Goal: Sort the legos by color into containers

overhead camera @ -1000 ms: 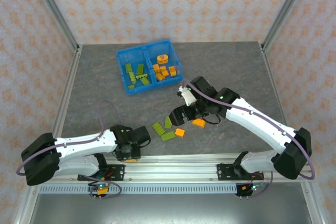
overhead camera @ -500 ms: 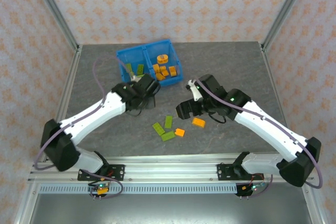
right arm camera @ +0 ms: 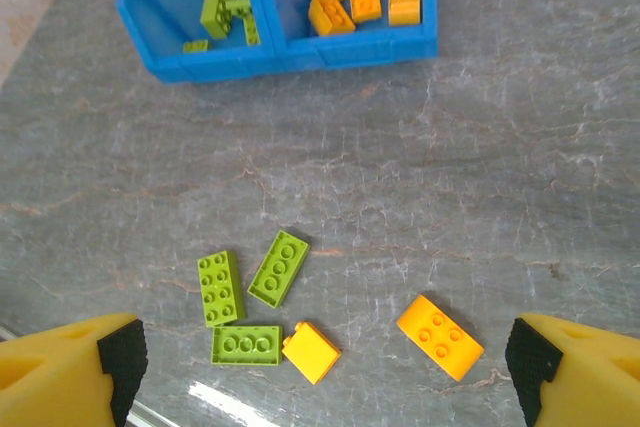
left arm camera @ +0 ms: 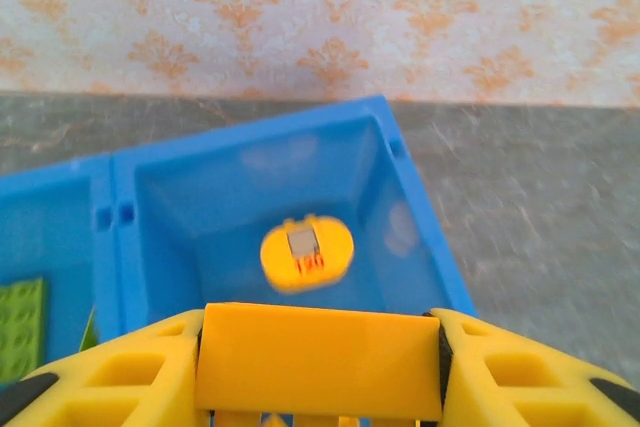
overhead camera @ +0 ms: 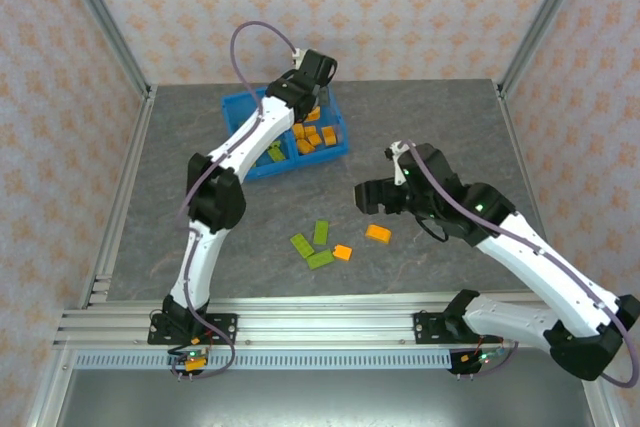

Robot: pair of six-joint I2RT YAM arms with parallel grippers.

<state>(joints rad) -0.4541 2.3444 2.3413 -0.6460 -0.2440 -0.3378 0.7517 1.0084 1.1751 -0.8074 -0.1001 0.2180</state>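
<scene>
My left gripper (overhead camera: 316, 68) hangs over the back of the blue bin (overhead camera: 292, 164), shut on an orange lego (left arm camera: 320, 361) that spans its yellow fingers (left arm camera: 110, 377). Below it the right compartment (left arm camera: 400, 197) holds a round orange piece (left arm camera: 307, 253). The left compartment holds green legos (overhead camera: 275, 153). My right gripper (overhead camera: 374, 195) stands open above the table (right arm camera: 320, 372). Under it lie three green legos (right arm camera: 219, 287) (right arm camera: 279, 268) (right arm camera: 246, 344) and two orange ones (right arm camera: 311, 352) (right arm camera: 439, 337).
The loose legos (overhead camera: 320, 247) lie in a cluster at the table's front centre. The bin (right arm camera: 290, 52) stands at the back, left of centre. Metal frame posts (overhead camera: 105, 17) and patterned walls close in the grey table.
My left arm has swung from the table's near edge up to the far side of the bin, carrying the orange lego. My right gripper has drifted right, away from the cluster.
</scene>
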